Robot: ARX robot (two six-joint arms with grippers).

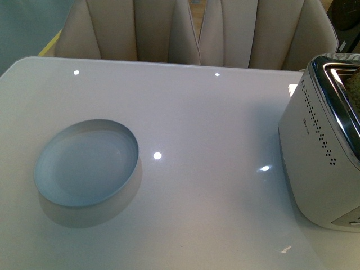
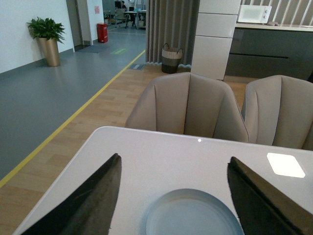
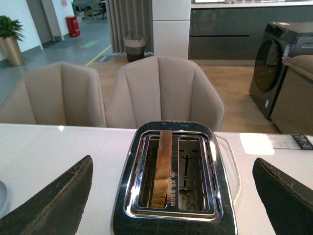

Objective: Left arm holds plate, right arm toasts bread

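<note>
Neither arm shows in the front view, so only the wrist cameras tell us about the grippers. The left gripper [image 2: 173, 205] has its two dark fingers [image 2: 90, 200] spread wide with nothing between them, both cut off by the frame edge, hovering above the near part of the plate [image 2: 193, 215]. The plate's closest rim is cut off in that view too. From the front, the plate [image 1: 85, 163] sits whole on the left side of the white table [image 1: 202, 129], a round pale blue dish with a raised rim, empty. The right gripper [image 3: 171, 200] is likewise wide open, its fingers [image 3: 54, 203] flanking the toaster [image 3: 173, 178] without touching it, tips in frame. The toaster has two slots running away from the camera; the bread [image 3: 163, 166] stands on edge in one slot, crust uppermost, its long axis along the slot, lower part hidden inside. The other slot is empty, bare metal showing. In the front view the toaster [image 1: 320, 140] is cropped at the right edge, well apart from the plate, with just a speckled corner of bread [image 1: 353, 84] peeking out. Beyond the table stand beige chairs [image 1: 191, 31].
</note>
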